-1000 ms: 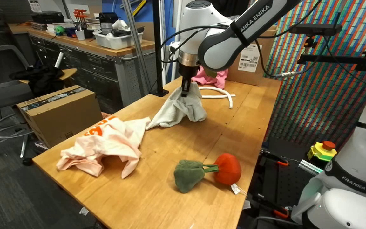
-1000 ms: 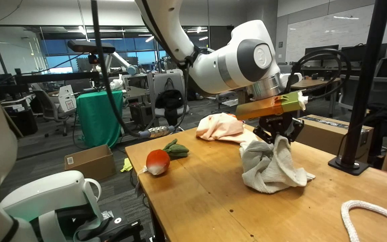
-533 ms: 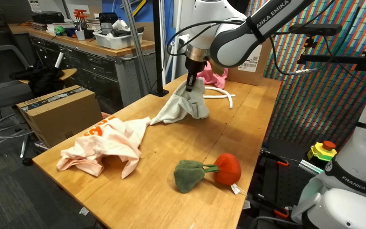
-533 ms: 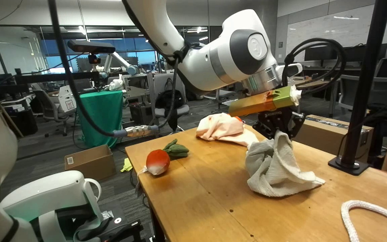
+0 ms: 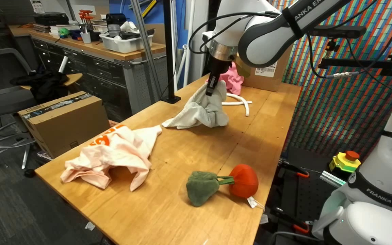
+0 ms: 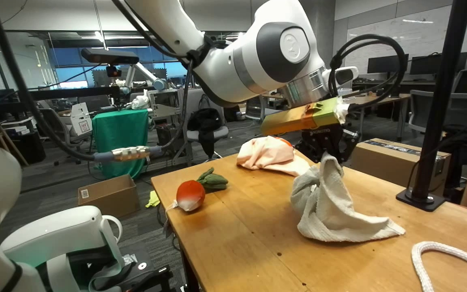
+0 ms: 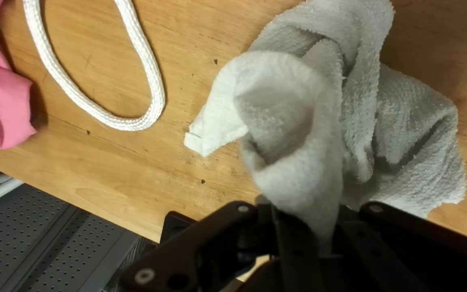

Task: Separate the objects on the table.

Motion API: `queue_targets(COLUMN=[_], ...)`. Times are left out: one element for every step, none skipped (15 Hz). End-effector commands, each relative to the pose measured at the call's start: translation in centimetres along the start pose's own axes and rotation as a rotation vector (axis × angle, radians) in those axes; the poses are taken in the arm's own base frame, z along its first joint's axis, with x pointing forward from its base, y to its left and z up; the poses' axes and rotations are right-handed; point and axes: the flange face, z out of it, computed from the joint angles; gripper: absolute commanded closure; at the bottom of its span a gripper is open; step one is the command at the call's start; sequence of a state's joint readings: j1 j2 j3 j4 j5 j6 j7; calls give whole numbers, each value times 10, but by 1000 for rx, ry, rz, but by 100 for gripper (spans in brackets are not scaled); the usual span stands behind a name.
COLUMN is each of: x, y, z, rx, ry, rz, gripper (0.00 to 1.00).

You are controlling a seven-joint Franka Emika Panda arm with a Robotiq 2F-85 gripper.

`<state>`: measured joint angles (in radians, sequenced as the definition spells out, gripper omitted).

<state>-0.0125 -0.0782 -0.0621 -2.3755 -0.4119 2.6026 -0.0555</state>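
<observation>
Claw (image 5: 210, 91) clenched on white-grey cloth (image 5: 199, 114) (lower folds on table (image 5: 179, 160)); peach cloth (image 5: 121, 154) nearby; plush toy (image 5: 245, 180) well apart.

My shell (image 6: 233, 77) is white: dark grey joint cap (image 6: 269, 52), silver wrist ring (image 6: 304, 90), orange-to-green block (image 6: 298, 119). Black cables (image 6: 336, 61), metal inline connector (image 6: 130, 153). My gripper (image 5: 210, 91) is black with silver screws (image 7: 144, 276). Base band (image 5: 388, 198) reads FRANKA EMIKA.

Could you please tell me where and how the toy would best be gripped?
I'd probably take the toy by its green stems, coming from above and closing across them. It lies on its side, and the stems are narrow between bulky leaves and the rounded red bulb.
</observation>
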Motion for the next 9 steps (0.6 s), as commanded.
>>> queue_targets(x=[-15,-18,-20,-22,-23,-25,-27,-30,-33], y=[-4,-6,-9,-11,-16,-19,-23,-26,-28], z=[-21,-23,-26,-28,-31,-33,-35,-38,-40], rx=[29,37,52,65,83,94,102,108,115], ry=[47,48,51,54,57,58,60,69,77], rz=[0,0,-4,-13,-24,-36,-50,-57,-62], gripper=[96,96,96,96,96,96,96,96,96])
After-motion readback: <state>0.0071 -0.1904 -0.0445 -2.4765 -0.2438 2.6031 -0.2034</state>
